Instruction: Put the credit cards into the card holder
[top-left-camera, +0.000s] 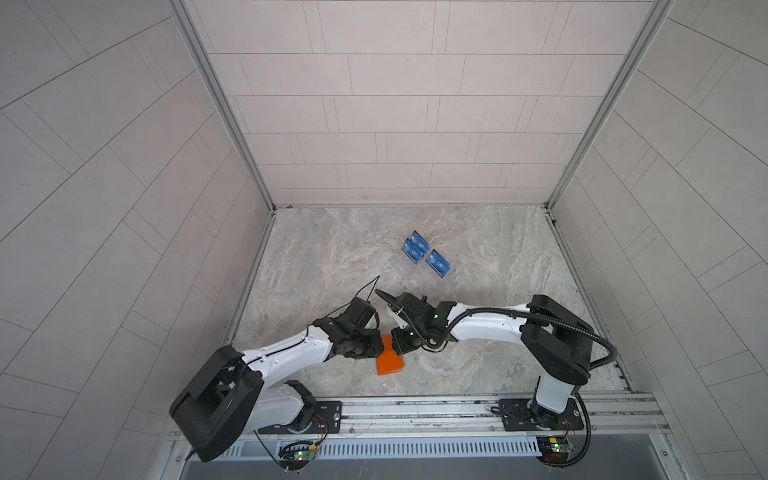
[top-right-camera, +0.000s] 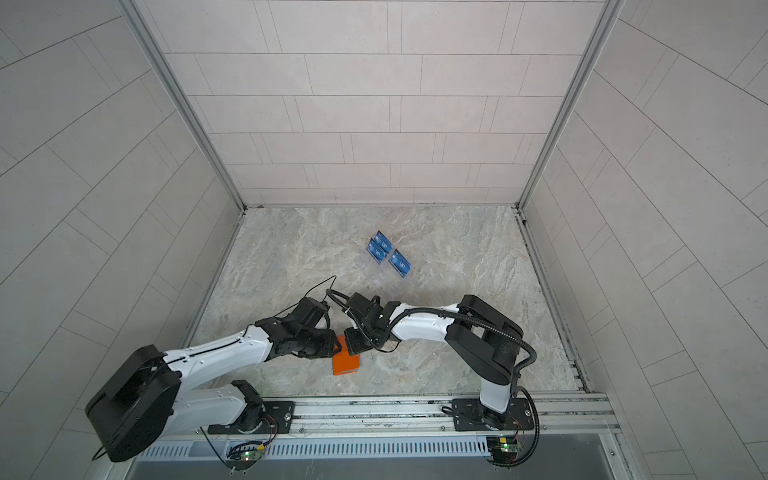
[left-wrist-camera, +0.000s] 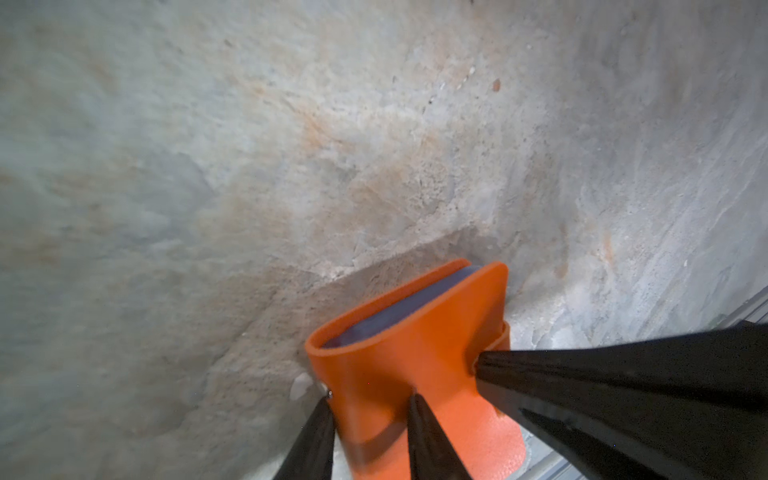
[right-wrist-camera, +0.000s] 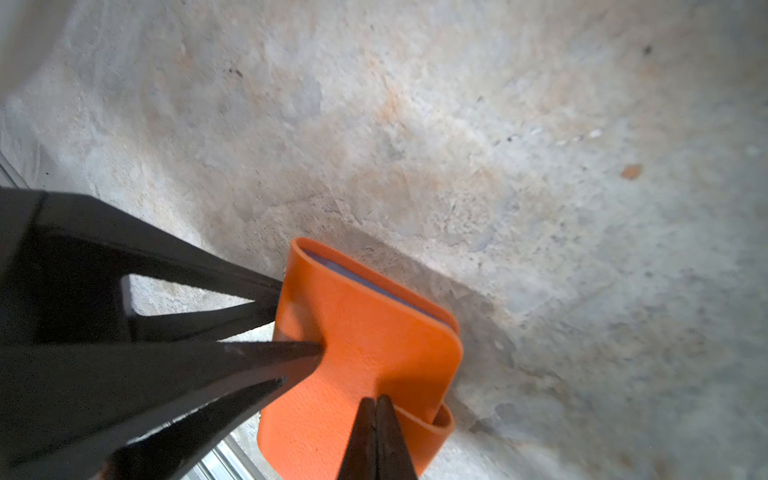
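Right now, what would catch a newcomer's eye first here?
The bright orange card holder lies at the front of the marble table. The left gripper is clamped on it, and the right gripper, shut, presses on its cover. Farther back, blue cards stand in a clear tiered stand.

- Card holder (right-wrist-camera: 365, 332): orange leather-like skin, fine pebbled grain, matt.
- Tabletop (left-wrist-camera: 291, 145): stone-look, mottled, rough, dull.
- My right gripper (right-wrist-camera: 376, 401) fingers (right-wrist-camera: 361, 440): black, matt, plastic-looking.

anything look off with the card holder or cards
The card holder is puckered: it dimples where the left tool clamps it and the shut right tool presses near the strap. The blue cards sit tidy in the clear stand.
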